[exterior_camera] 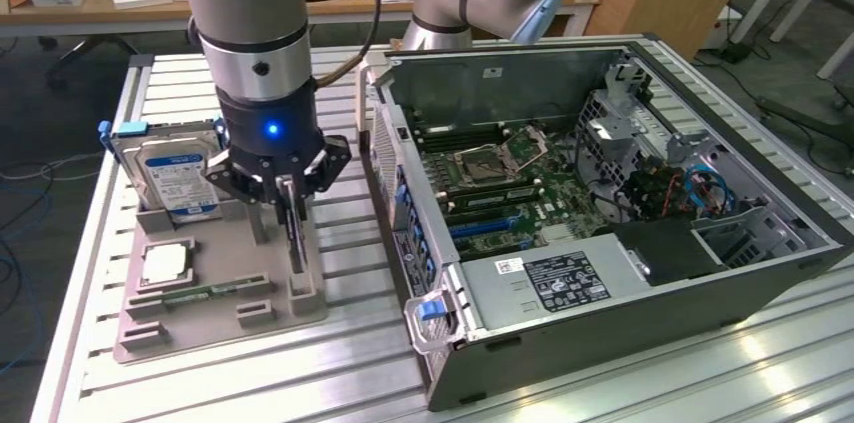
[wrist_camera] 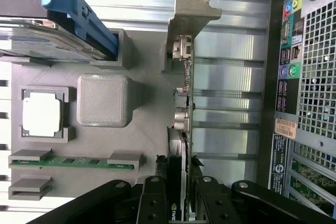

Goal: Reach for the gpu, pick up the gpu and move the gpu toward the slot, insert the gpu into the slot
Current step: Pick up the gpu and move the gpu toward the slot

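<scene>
Gripper [wrist_camera: 180, 184] straddles upright gpu [wrist_camera: 187, 95]; very likely clamped. Light, stiff, fragile: hold cooler faces, not components.

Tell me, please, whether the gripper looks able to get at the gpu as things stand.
Probably yes: the gripper sits directly over the gpu, which it already holds on edge above the gray tray, with nothing between them; the hard drive stands apart.

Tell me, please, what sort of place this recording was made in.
Probably a robotics lab or workshop: a robot arm works over a slatted metal table carrying an open computer case and a grey parts tray, with a cluttered desk behind.
</scene>
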{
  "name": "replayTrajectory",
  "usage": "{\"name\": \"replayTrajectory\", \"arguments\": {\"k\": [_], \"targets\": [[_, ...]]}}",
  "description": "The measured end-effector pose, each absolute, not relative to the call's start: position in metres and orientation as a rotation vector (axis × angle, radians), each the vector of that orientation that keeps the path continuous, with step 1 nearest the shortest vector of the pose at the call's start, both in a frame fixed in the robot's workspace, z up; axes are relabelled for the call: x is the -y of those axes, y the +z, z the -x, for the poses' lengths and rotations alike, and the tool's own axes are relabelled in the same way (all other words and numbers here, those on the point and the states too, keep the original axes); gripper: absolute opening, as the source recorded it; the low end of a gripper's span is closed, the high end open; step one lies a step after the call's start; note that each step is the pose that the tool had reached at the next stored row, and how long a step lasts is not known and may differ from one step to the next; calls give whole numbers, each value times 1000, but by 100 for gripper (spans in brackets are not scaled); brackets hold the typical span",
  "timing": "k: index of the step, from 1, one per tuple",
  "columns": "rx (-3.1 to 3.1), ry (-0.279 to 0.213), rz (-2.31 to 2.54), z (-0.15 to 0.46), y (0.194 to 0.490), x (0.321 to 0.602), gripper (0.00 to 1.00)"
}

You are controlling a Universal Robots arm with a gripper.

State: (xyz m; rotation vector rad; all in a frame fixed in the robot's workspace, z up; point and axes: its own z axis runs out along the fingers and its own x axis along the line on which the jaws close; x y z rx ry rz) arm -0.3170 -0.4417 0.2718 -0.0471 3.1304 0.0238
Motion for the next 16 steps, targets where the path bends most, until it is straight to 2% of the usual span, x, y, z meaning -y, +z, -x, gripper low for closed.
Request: {"name": "replayTrajectory", "arguments": {"k": [16], "targets": [[-3130,24,47,317,283,442,26]]}}
